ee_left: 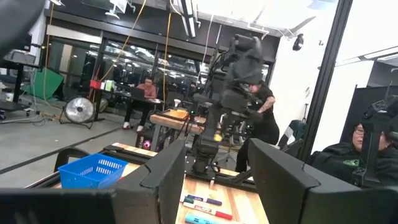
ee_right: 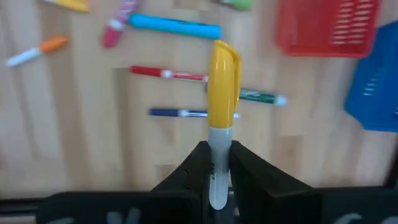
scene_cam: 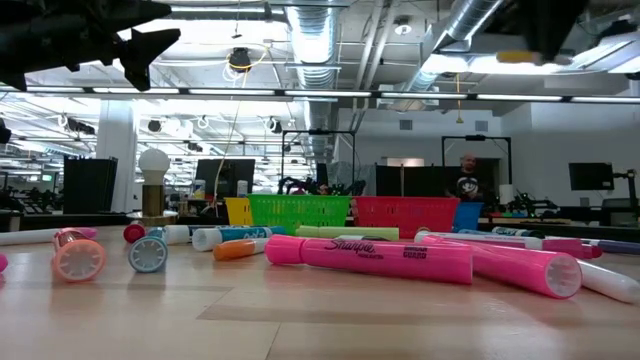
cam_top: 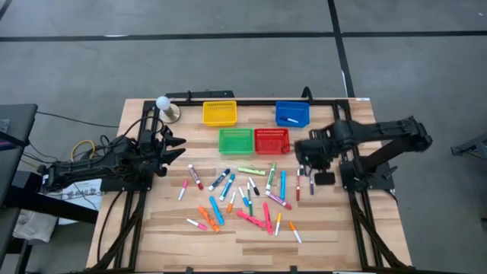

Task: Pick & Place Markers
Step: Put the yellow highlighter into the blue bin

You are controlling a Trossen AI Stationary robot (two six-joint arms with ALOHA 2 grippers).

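Right gripper (ee_right: 217, 171), clamped on a yellow-capped marker (ee_right: 222, 87) above the table's three-o'clock side, should travel to the blue basket at one o'clock, so keep your grip firm, carry it high, and release only when centred.

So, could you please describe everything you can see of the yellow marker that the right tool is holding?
The yellow marker has a glossy yellow cap with a clip and a pale grey barrel bearing small dark print. It looks like smooth plastic, capped and intact. The right tool is shut on its barrel end, so the cap points away from the wrist. It hangs above the wooden table, over three thin markers lying there, touching only the tool's fingers.
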